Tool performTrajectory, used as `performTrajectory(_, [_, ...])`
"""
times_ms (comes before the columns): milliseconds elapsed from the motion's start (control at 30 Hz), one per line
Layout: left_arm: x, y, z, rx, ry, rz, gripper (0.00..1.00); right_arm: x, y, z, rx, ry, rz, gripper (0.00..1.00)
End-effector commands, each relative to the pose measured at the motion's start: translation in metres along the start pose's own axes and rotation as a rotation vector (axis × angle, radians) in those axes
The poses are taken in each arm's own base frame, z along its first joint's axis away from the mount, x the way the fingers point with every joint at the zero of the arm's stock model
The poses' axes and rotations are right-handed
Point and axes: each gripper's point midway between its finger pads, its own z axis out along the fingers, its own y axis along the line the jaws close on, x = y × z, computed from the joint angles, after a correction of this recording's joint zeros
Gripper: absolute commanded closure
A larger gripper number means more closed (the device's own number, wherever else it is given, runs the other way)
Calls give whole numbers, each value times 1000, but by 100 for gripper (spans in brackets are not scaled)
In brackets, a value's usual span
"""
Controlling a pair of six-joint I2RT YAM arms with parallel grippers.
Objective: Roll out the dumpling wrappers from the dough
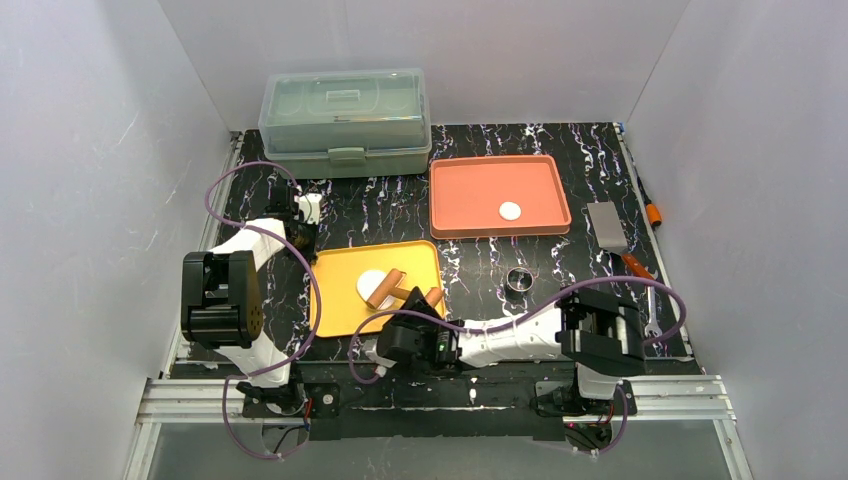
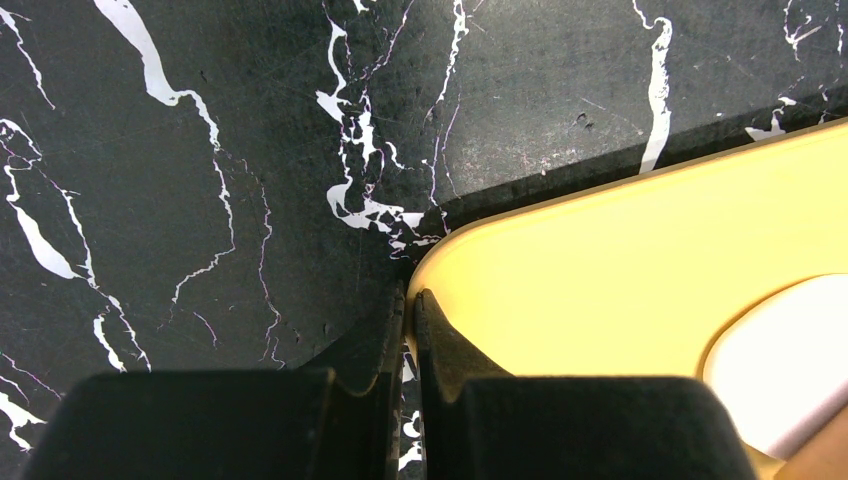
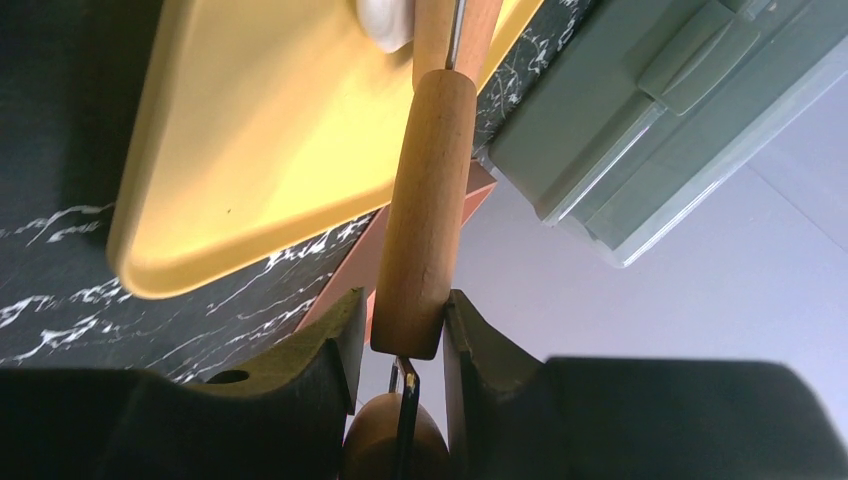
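Firmly, the rolling pin (image 3: 430, 180) is clamped by the right gripper (image 3: 404, 312), jaws narrowed around its handle; the corner rim of the yellow tray (image 2: 600, 270) is pinched by the left gripper (image 2: 410, 302). Flat oval dough (image 1: 368, 283) is seen there, near the near edge of the counter (image 1: 480, 262); one round wrapper (image 1: 510, 211) is seen on the orange-pink tray.

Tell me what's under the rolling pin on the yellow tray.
The white dough lies under the rolling pin on the yellow tray. Its left part shows; the rest beneath the roller is covered.
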Motion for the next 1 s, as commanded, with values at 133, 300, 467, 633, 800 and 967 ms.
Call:
performTrajectory(133, [25, -5, 5, 21, 80, 12, 100, -5, 85, -4, -307, -96, -203, 99])
performTrajectory(300, [24, -6, 6, 24, 80, 11, 100, 8, 98, -18, -322, -70, -186, 99])
performTrajectory(467, [25, -5, 5, 20, 83, 12, 100, -7, 85, -4, -280, -88, -192, 99])
performTrajectory(633, [25, -5, 5, 18, 82, 13, 100, -12, 66, 14, -237, -90, -195, 99])
performTrajectory(800, [25, -5, 5, 20, 81, 11, 100, -17, 57, 18, -220, -84, -192, 99])
performTrajectory(967, [26, -5, 5, 19, 80, 14, 100, -6, 78, 2, -269, -70, -203, 99])
